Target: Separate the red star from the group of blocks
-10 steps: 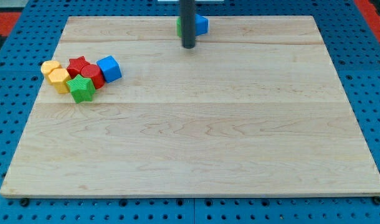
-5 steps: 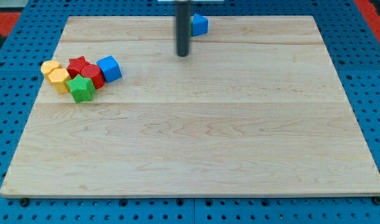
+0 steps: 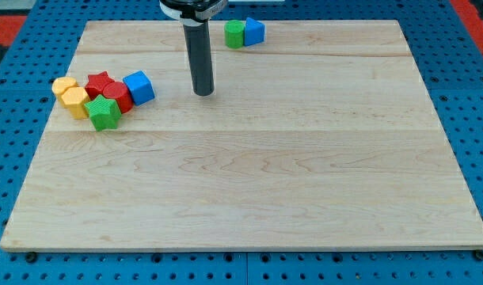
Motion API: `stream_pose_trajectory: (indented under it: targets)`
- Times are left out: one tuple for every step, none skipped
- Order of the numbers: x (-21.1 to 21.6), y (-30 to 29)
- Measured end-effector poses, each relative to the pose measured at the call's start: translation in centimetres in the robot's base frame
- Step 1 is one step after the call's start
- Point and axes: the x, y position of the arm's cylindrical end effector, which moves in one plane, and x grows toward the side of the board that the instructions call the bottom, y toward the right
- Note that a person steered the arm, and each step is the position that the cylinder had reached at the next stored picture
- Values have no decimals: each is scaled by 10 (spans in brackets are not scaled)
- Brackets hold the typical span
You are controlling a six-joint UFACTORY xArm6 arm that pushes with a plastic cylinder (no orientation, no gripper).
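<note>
You have nothing done yet: the red star point(image 3: 101, 81) sits packed in the upper-left cluster, my tip point(image 3: 203, 93) well right of it; no jaws here.

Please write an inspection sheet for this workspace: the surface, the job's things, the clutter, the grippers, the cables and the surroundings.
Surface: pale wooden board, lying flat.
Job's things: red star block packed in the group at the view's left, with a second red block, two yellow blocks, a green block and a blue cube.
Clutter: small green block and small blue block, touching, at the view's top.
Grippers: none; my tip is on the board to the right of the blue cube, apart from it.
Cables: nothing seen.
Surroundings: blue perforated base around the board.
</note>
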Motion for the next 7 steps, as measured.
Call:
stream_pose_trajectory:
  targets:
    - [0, 0]
    - [0, 4]
    - [0, 8]
    - [0, 13]
    - [3, 17]
    - [55, 11]
    - [98, -84]
